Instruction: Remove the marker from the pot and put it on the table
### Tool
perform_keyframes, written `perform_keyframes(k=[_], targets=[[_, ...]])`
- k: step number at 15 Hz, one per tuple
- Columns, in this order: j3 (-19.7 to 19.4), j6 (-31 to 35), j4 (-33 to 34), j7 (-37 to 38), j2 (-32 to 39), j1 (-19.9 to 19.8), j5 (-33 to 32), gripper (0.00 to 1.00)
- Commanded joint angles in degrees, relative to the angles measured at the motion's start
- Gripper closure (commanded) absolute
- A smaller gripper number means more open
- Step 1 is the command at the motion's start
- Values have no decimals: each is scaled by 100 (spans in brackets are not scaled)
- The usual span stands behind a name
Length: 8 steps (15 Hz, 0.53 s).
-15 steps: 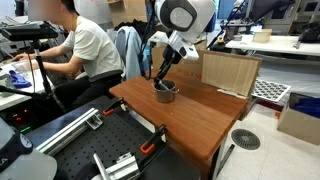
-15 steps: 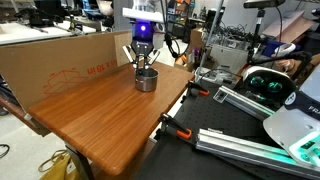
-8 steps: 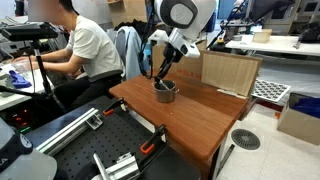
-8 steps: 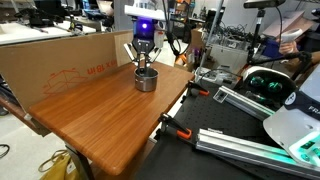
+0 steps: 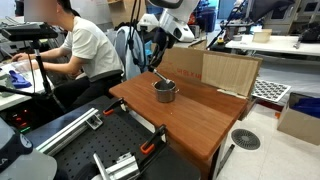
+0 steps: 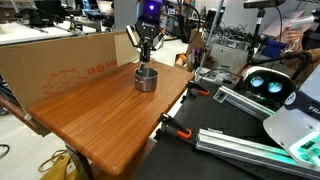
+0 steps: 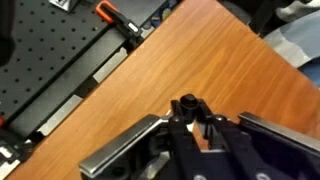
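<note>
My gripper (image 5: 151, 58) (image 6: 148, 47) hangs above the silver-grey pot (image 5: 165, 92) (image 6: 146, 79), which stands on the reddish-brown wooden table (image 5: 205, 122) (image 6: 100, 112). It is shut on the thin whitish marker (image 5: 157, 73) (image 6: 147, 60), which hangs from the fingers with its lower end just over the pot's rim. In the wrist view the marker's dark end (image 7: 186, 104) shows between the closed fingers (image 7: 190, 125), with the table top (image 7: 225, 55) below. The pot is out of the wrist view.
A cardboard panel (image 5: 230, 70) (image 6: 60, 60) stands along the table's far edge. A black perforated bench with rails and clamps (image 5: 90, 140) (image 6: 250, 120) (image 7: 50, 60) adjoins the table. A seated person (image 5: 80, 50) works at a desk nearby.
My gripper has risen from inside the pot to well above it, lifting the marker up with it. The pot has stayed in place.
</note>
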Motion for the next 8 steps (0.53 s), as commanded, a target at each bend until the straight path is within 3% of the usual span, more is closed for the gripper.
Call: perform_keyframes(k=[1,8], targets=[[141,411,-525,-150,-512,128,-53,95],[481,1382,-938,-36,-623,476,-61,95]])
